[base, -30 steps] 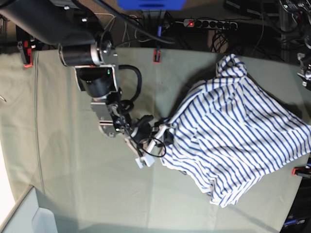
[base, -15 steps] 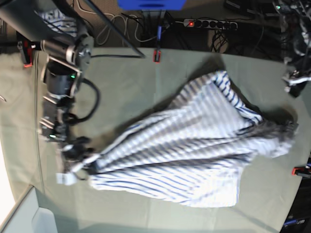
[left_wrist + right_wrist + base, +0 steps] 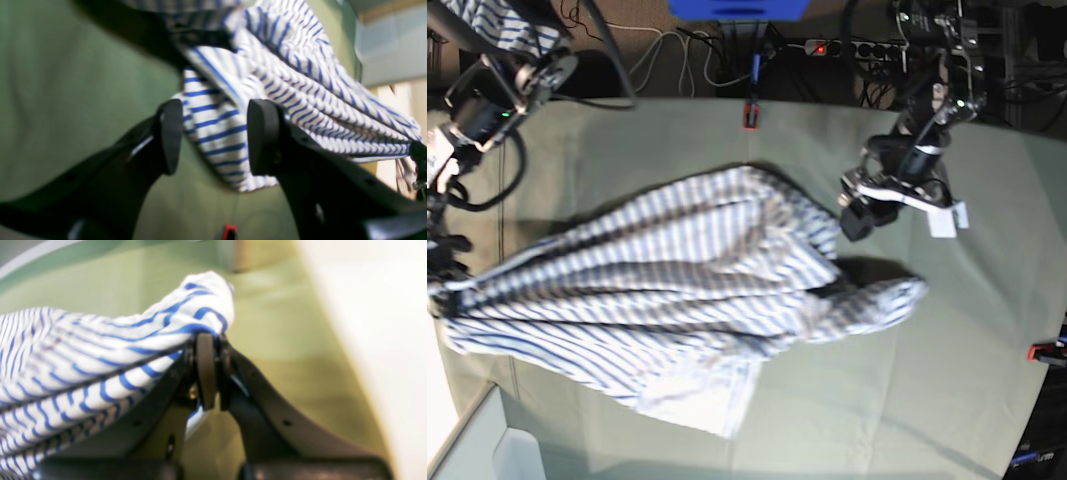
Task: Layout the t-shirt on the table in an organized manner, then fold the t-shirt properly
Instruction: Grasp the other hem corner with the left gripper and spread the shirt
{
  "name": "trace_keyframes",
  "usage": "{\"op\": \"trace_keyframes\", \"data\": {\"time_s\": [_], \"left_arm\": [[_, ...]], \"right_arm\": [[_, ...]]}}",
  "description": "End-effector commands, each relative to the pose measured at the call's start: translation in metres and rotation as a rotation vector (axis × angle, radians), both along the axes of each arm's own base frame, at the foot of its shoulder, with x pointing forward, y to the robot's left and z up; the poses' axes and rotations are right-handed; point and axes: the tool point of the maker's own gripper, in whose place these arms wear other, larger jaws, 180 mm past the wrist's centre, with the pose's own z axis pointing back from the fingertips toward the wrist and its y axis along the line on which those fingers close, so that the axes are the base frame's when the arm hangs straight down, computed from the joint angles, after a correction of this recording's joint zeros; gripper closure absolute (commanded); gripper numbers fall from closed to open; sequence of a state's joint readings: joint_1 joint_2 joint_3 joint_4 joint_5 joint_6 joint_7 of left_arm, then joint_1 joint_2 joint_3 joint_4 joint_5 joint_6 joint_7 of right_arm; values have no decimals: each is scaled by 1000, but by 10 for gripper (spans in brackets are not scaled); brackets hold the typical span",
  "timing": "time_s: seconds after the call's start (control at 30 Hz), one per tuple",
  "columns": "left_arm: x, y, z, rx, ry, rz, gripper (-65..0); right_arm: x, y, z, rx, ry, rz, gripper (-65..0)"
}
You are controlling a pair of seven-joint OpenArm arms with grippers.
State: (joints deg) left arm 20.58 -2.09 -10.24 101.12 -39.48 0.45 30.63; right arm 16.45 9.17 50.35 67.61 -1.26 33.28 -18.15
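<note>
Base view shows the big green table (image 3: 987, 330) with the t-shirt (image 3: 657, 290) bunched across its middle, stretching to nine o'clock. The right gripper (image 3: 209, 373) pinches a shirt edge tight. The left gripper (image 3: 213, 136) hangs spread above cloth at three o'clock. I think spreading is underway; next, grab the other corner.
</note>
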Motion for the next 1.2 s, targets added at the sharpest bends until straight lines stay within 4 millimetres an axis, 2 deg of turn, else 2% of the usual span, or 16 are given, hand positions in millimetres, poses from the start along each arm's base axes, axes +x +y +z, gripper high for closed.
{"op": "trace_keyframes", "data": {"time_s": [0.0,0.1,0.27,0.43,0.63,0.73,0.8,0.83,0.9,0.93,1.0,1.07,1.13,1.17], "left_arm": [[2,-1,0,-2,-7,-3,-303],[-6,-16,-27,-21,64,-36,-303],[-7,-41,-57,-53,138,-88,-303],[7,-67,-74,-105,181,-91,-303],[25,-86,-89,-143,220,-97,-303],[32,-88,-92,-145,229,-100,-296],[34,-87,-91,-147,224,-105,-241],[35,-85,-91,-147,222,-98,-183],[35,-73,-90,-136,216,-76,-22],[39,-56,-86,-118,203,-54,0],[33,-30,-78,-97,176,-6,-15],[33,1,-56,-87,114,61,0],[25,47,-33,-66,54,154,0],[21,75,-20,-49,21,207,0]], "right_arm": [[3,-21,25,-34,-72,-67,0],[-14,-38,18,-50,-39,-128,0],[-27,-34,3,-52,3,-115,0],[-40,-31,-10,-51,42,-107,0],[-45,-24,-17,-52,60,-56,0],[-54,-24,-24,-53,85,-55,0],[-57,-25,-25,-56,91,-56,0],[-57,-25,-26,-56,93,-56,0],[-59,-27,-25,-55,92,-62,0],[-59,-27,-25,-55,92,-62,0],[-59,-27,-25,-55,92,-62,0],[-59,-26,-26,-54,91,-63,0],[-59,-23,-28,-50,95,-56,0],[-60,-15,-35,-32,102,-52,0]]}}
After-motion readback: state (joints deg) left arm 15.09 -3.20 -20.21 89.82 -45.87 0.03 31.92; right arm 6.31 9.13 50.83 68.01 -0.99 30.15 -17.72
